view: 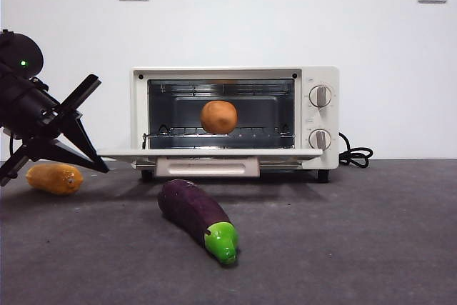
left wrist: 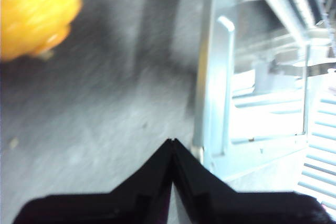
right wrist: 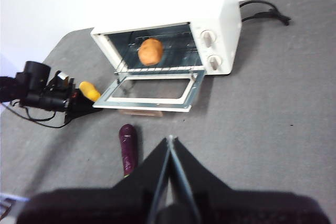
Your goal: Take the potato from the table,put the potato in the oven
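Front view: potato (view: 218,117) inside oven (view: 314,80), seemingly clear of left end effector (view: 91,123).

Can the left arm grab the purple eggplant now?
Probably yes. The left gripper is empty beside the oven's open door, and the eggplant lies in the open on the table.

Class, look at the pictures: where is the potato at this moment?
The potato sits on the wire rack inside the open oven, near the middle of the cavity, above the lowered door, with the eggplant on the table in front.

Left gripper (left wrist: 172,142) closed and low, right gripper (right wrist: 170,140) closed, raised
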Robot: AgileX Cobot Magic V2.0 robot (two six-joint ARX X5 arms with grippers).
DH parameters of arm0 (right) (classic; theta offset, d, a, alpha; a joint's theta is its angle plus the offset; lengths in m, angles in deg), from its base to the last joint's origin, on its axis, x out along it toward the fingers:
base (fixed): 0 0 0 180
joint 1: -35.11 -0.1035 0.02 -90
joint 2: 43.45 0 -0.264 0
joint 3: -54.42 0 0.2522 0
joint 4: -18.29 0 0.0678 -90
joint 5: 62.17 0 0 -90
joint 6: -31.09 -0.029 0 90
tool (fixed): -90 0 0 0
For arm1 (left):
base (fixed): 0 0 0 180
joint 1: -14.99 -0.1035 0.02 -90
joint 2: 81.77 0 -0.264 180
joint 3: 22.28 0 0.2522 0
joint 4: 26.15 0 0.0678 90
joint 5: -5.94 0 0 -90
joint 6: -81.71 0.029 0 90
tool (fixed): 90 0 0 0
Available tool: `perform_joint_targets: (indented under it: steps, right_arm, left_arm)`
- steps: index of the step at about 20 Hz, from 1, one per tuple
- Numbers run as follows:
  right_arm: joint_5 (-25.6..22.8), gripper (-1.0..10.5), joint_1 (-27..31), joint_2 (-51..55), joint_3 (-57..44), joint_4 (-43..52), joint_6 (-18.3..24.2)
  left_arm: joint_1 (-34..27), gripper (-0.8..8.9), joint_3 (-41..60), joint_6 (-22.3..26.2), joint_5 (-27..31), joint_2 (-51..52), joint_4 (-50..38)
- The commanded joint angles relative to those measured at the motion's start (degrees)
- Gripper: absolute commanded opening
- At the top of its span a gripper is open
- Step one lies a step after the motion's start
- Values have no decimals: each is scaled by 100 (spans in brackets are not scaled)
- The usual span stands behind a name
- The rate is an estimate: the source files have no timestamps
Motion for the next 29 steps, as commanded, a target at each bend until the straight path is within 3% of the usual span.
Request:
perform_joint_targets:
  steps: [1, 16, 24, 29]
  right_arm:
    - [-103, -7, -9, 4, -20, -116, -146]
    - [-98, -3, -9, 4, -20, -116, -291]
    - [-105, -3, -9, 4, -22, -118, -247]
    - [-203, -3, -9, 4, -22, -118, -151]
  left_arm:
    - [28, -6, 52, -72, -192, 173, -195]
    - [37, -6, -758, -846, -229, 415, -595]
    - [46, -5, -1010, -1620, -199, 415, -1360]
    - [48, -5, -1010, -2271, -179, 415, -2404]
